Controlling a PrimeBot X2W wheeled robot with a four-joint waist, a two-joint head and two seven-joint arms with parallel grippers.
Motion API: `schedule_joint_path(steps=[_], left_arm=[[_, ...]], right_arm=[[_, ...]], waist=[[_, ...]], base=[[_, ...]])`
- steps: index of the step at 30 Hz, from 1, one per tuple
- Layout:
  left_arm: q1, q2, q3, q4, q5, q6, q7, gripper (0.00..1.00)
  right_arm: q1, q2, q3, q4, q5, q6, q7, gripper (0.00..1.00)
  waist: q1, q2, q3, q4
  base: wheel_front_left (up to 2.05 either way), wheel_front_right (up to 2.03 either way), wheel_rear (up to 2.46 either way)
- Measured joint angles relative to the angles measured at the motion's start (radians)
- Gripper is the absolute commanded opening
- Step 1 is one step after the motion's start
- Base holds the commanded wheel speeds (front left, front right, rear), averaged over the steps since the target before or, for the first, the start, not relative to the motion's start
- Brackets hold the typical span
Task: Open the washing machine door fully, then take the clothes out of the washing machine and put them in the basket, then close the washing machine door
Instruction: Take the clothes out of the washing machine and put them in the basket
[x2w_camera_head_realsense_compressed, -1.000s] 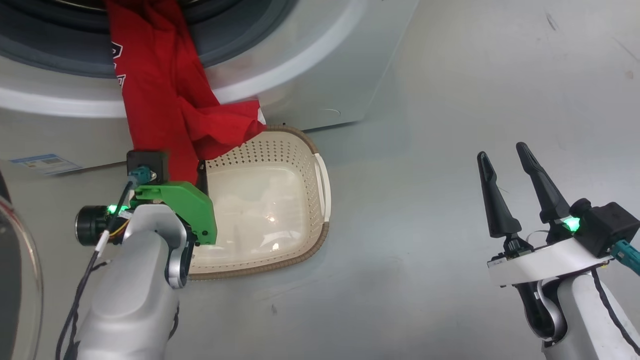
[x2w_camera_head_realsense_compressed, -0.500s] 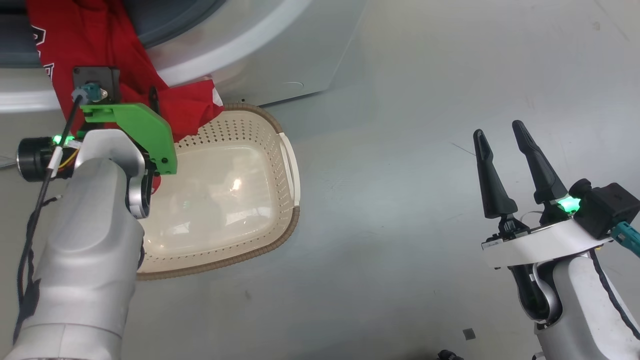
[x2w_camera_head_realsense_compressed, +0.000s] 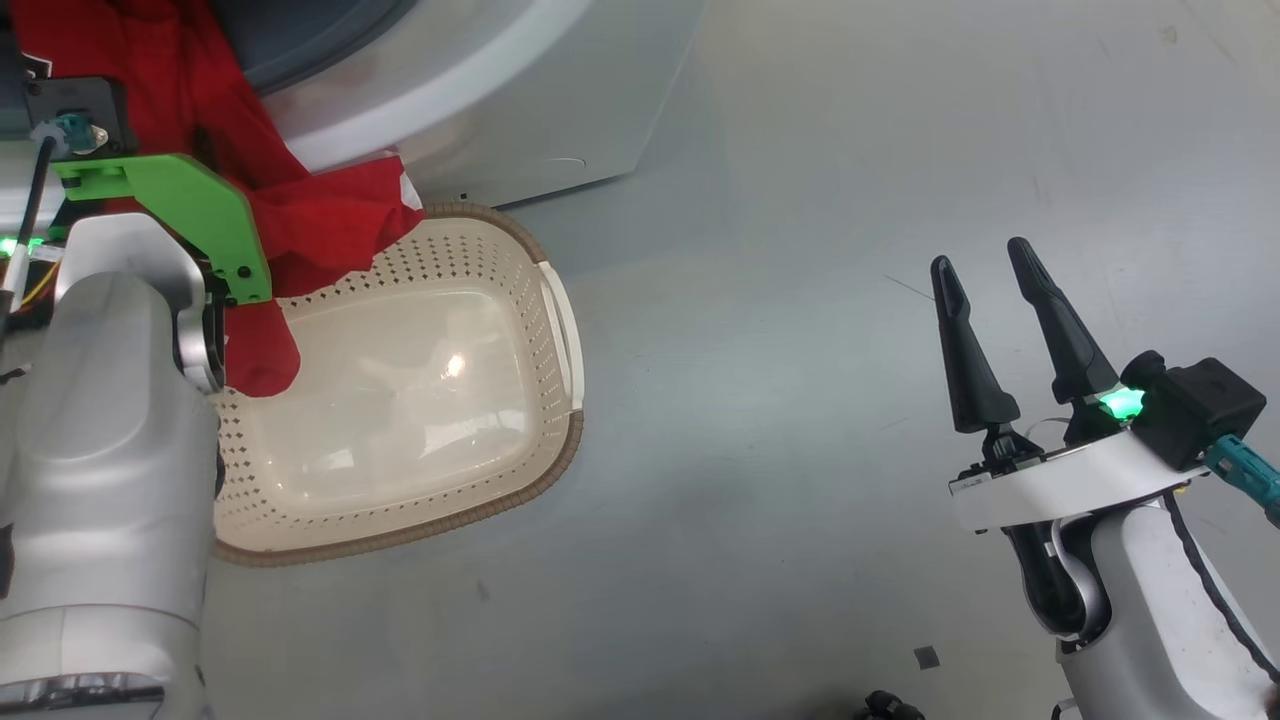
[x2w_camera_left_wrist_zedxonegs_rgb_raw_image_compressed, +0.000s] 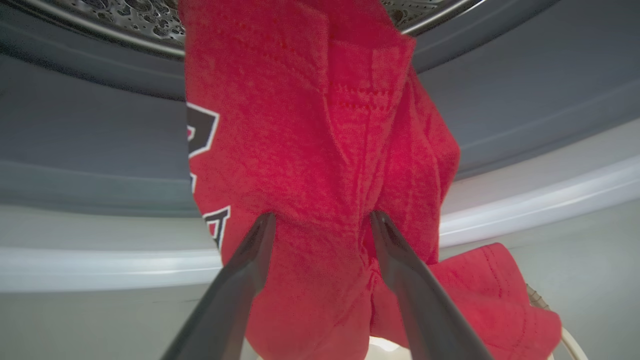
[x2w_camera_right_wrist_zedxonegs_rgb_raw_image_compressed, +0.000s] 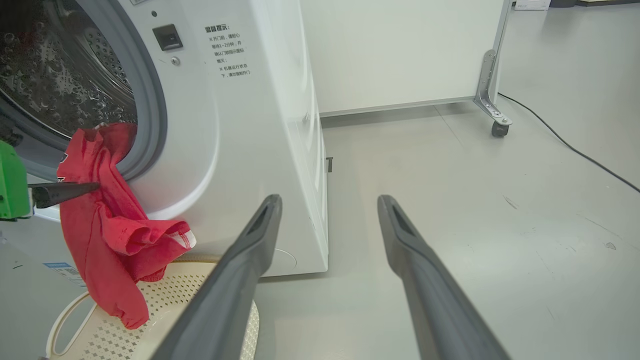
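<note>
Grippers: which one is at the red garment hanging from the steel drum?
The left gripper, open at the bright red jersey garment; the right gripper stands open over grey floor.

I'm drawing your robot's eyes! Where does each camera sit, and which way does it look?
Head view: on the head, facing down at the floor, basket and washing machine; the left forearm and open right tool show.
Left wrist view: on the left wrist, facing along the open left tool at the clothes hanging from the drum.
Right wrist view: on the right wrist, facing along the right tool, past the washing machine, across the floor.
Shared: all three see the clothes; head and right wrist see the basket.
</note>
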Motion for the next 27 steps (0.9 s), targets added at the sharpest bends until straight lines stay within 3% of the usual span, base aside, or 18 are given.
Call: schedule_joint_path(steps=[1,3,4,5,7,17,27], left_arm=[[-0.001,-0.003,0.006,0.005,0.005,0.000,-0.001,1.00],[-0.003,-0.008,0.019,0.016,0.011,0.000,-0.009,0.35],[-0.006,-0.010,0.025,0.024,0.014,0.000,-0.009,0.22],[-0.007,-0.011,0.029,0.030,0.017,0.000,-0.012,0.22],[-0.007,-0.016,0.041,0.039,0.030,0.000,-0.020,0.00],[-0.008,-0.041,0.078,0.058,0.048,0.000,-0.093,0.00],[0.014,-0.062,0.064,0.008,0.046,0.000,-0.248,0.00]], right_arm=[[-0.002,0.000,0.002,0.001,0.000,0.000,0.000,1.00],[-0.006,0.001,0.003,0.004,0.005,0.000,0.000,1.00],[-0.007,0.001,0.003,0.005,0.007,0.000,0.000,1.00],[-0.009,0.001,0.003,0.007,0.007,0.000,0.000,1.00],[-0.013,0.000,0.003,0.008,0.007,0.000,0.000,1.00],[-0.014,-0.012,-0.015,0.012,0.007,0.000,0.000,1.00],[-0.014,-0.026,-0.029,0.011,0.007,0.000,0.000,1.00]], waist=[[0.0000,0.0000,0.000,-0.002],[0.0000,0.0000,0.001,-0.005],[0.0000,0.0000,0.001,-0.006],[0.0000,0.0000,0.001,-0.008],[0.0000,0.0000,0.000,-0.009],[0.0000,0.0000,-0.006,0.004],[0.0000,0.0000,-0.009,0.041]], base=[[0.00,0.00,0.00],[0.00,0.00,0.00],[0.00,0.00,0.00],[0.00,0.00,0.00],[0.00,0.00,0.00],[0.00,0.00,0.00],[0.00,0.00,0.00]])
